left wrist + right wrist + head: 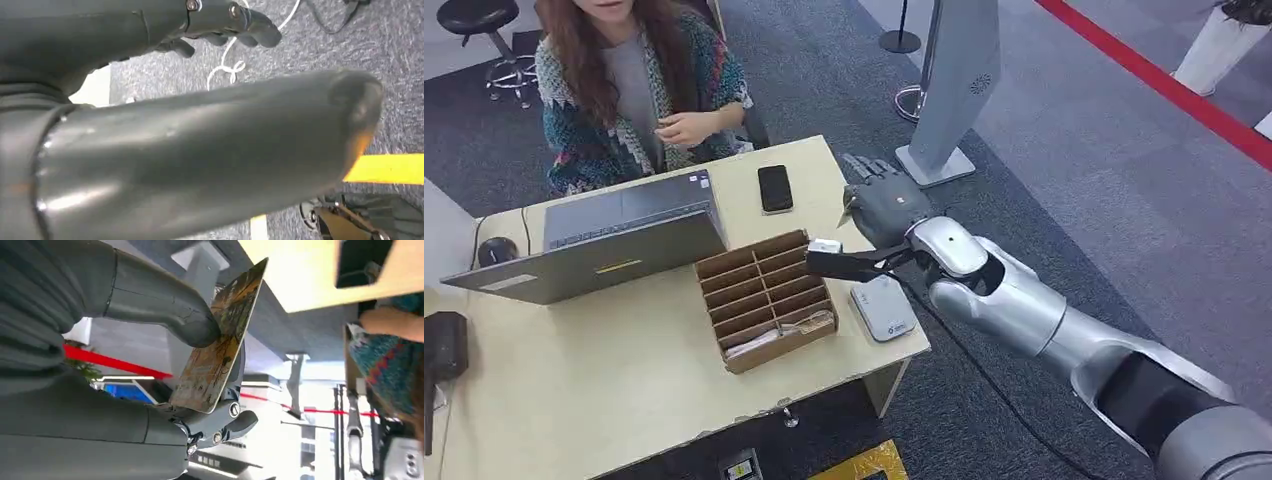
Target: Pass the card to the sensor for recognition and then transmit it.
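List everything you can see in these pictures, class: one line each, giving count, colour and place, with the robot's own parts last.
table: one, pale wood, centre
laptop: one, grey, open at the table's far left, facing the person
mouse: one, dark, left of the laptop
phone: one, black, flat near the table's far edge
divided box: one, brown cardboard, mid-table
sensor: one, light grey pad, near right table corner
card: one, brown-patterned, pinched by the right robot hand
person: one, patterned cardigan, seated behind the table
kiosk stand: one, grey, on the carpet beyond the table
right robot hand: grey, above the table's right edge
left robot hand: grey, over the carpet
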